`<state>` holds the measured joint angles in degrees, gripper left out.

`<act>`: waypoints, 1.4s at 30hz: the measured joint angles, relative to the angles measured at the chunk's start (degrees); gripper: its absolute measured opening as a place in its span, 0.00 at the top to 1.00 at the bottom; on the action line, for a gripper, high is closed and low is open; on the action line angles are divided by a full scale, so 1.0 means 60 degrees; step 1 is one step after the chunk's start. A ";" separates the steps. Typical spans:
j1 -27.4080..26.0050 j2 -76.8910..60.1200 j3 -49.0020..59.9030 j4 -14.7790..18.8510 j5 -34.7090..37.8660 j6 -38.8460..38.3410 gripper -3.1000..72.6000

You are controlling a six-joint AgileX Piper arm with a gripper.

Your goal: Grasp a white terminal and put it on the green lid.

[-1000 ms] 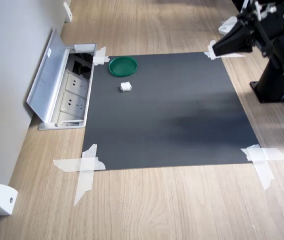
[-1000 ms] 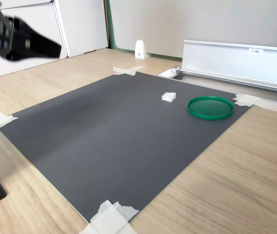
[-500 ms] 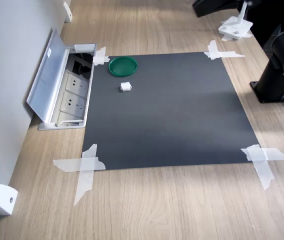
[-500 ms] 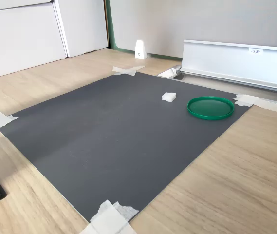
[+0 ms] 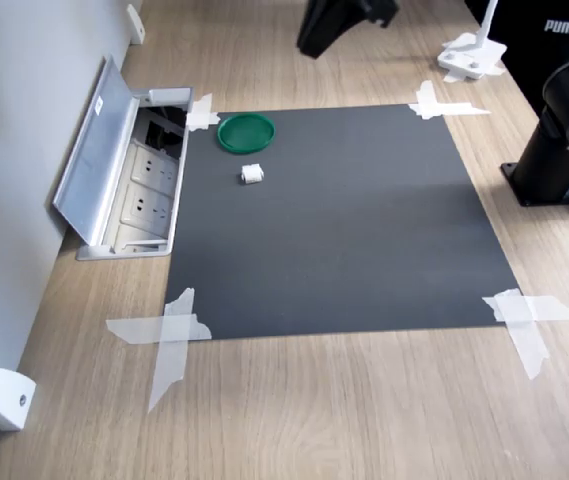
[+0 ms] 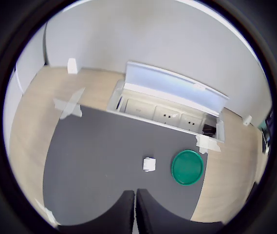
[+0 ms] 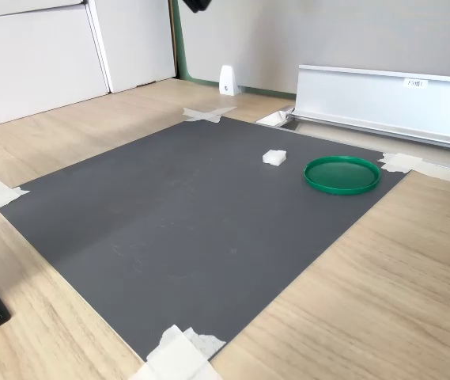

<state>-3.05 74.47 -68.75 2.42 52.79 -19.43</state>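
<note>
The claw (image 6: 135, 207) is high up in the air, far above the mat (image 5: 344, 220). Its two tips look pressed together in the wrist view, with only a thin dark line between them, so it seems closed and it holds nothing. In the first exterior view only a dark bit of it shows near the top.

The terminal (image 5: 252, 174) sits on the mat, near the corner of the mat that is closest to the open socket box (image 5: 129, 175). The lid (image 5: 246, 132) lies flat just beside it, even nearer that same corner. They do not touch. In the second exterior view the terminal (image 7: 274, 157) is to the left of the lid (image 7: 342, 174).

I think this is the very start of the job. The arm is only reaching out and nothing is picked up yet. Next, I think the claw must open, go down over the terminal and pinch it. The piece is tiny, so the claw has to come down right on top of it. It also has to miss the lid, which is so close.

The terminal looks almost like a cube, so it has no clear long side. In the wrist view (image 6: 149, 164) its sides seem to line up with the mat's edges. Which way it faces is too small to tell.
</note>
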 joint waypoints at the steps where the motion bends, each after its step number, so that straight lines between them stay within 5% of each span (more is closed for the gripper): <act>1: 0.0000 0.0280 -0.0264 0.0000 0.0221 -0.0206 0.97; 6: 0.0000 0.1511 -0.1393 0.0070 0.1199 -0.1484 0.93; 9: 0.0000 0.2040 -0.1895 0.0078 0.1703 -0.1855 0.82; 17: 0.0000 0.2744 -0.2890 0.0191 0.1861 -0.1944 0.20; 20: 0.0000 0.2879 -0.3131 0.0213 0.1986 -0.2086 0.06; 38: 0.0000 0.5131 -0.3226 -0.0571 0.1452 -0.1909 0.00; 42: -0.0170 0.5565 -0.3226 -0.0314 0.1333 -0.1835 0.00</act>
<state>-4.07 107.86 -88.10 0.54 60.79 -30.44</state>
